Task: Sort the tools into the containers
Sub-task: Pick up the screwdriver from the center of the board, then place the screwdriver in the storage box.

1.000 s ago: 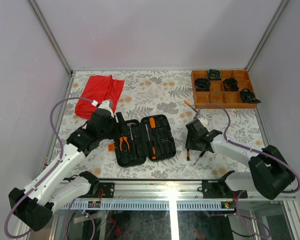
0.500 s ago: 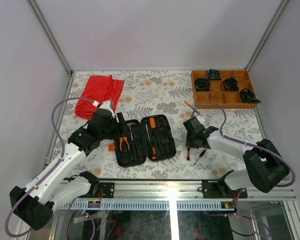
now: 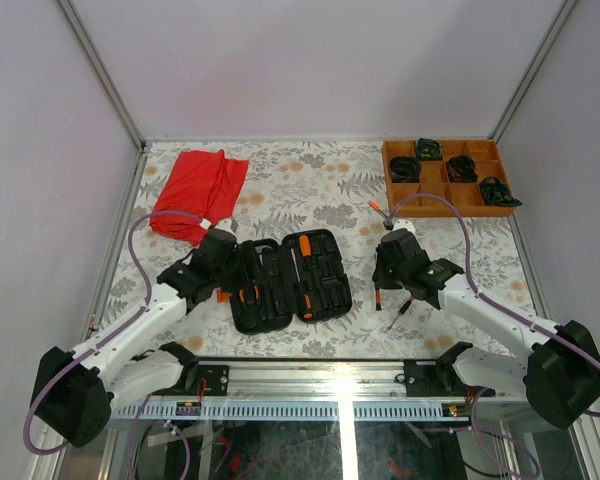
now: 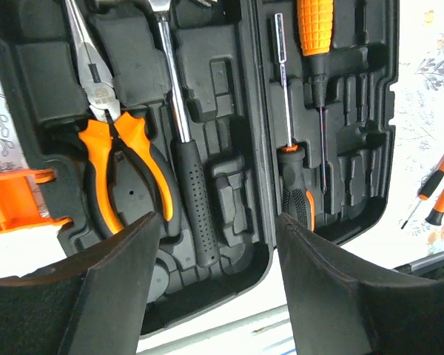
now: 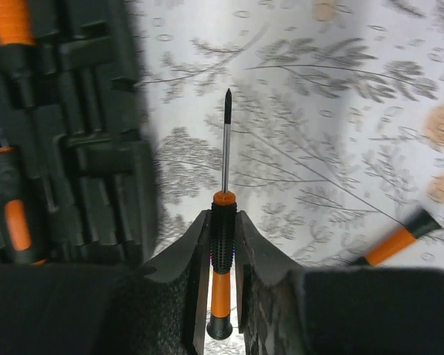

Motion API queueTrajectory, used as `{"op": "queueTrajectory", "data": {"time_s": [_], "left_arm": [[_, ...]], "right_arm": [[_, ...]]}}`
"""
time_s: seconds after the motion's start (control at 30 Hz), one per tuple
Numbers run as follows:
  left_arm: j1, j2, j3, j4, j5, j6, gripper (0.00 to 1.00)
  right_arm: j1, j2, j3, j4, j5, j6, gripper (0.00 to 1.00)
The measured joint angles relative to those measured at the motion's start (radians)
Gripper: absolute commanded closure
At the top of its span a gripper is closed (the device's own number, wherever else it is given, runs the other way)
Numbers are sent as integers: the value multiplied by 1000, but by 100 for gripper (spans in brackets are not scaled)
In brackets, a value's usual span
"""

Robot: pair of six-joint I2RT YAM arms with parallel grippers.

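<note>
The black tool case [image 3: 325,300] lies open in the middle. Its left half holds orange-handled pliers [image 4: 115,148] and a hammer [image 4: 185,148]. Its right half holds two screwdrivers [image 4: 314,44] [image 4: 292,177]. My left gripper [image 3: 238,272] is open and empty over the case's near left part, fingers [image 4: 111,281] wide apart. My right gripper [image 5: 222,222] is shut on a thin orange-and-black screwdriver [image 5: 221,240], right of the case [image 5: 66,133], its tip pointing away. In the top view this gripper [image 3: 383,276] is low over the table. The screwdriver is lifted.
Another thin screwdriver [image 3: 398,312] lies just right of the held one, and one more [image 3: 378,209] lies farther back. A red cloth [image 3: 198,190] is at the back left. An orange-brown wooden tray [image 3: 427,184] with black coils stands at the back right. The case's orange latch [image 4: 15,203] juts left.
My left arm has dropped lower and its gripper has moved right, over the case's left half. My right arm has straightened while its gripper stayed at the screwdriver.
</note>
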Motion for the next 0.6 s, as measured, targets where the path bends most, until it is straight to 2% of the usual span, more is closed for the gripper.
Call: {"op": "queueTrajectory", "data": {"time_s": [0.13,0.27,0.4,0.6], "left_arm": [[-29,32,-45,85,6,-39,39],[-106,83,-84,186,3,-83,43],[-164,153,-98,256,-11,-117,46],[-182,191,-108,290,-64,-146,48]], "right_arm": [[0,2,3,56,-109,-11,94],[2,43,19,122,-209,5,94],[18,98,51,161,-252,19,94],[65,168,109,192,-267,27,95]]}}
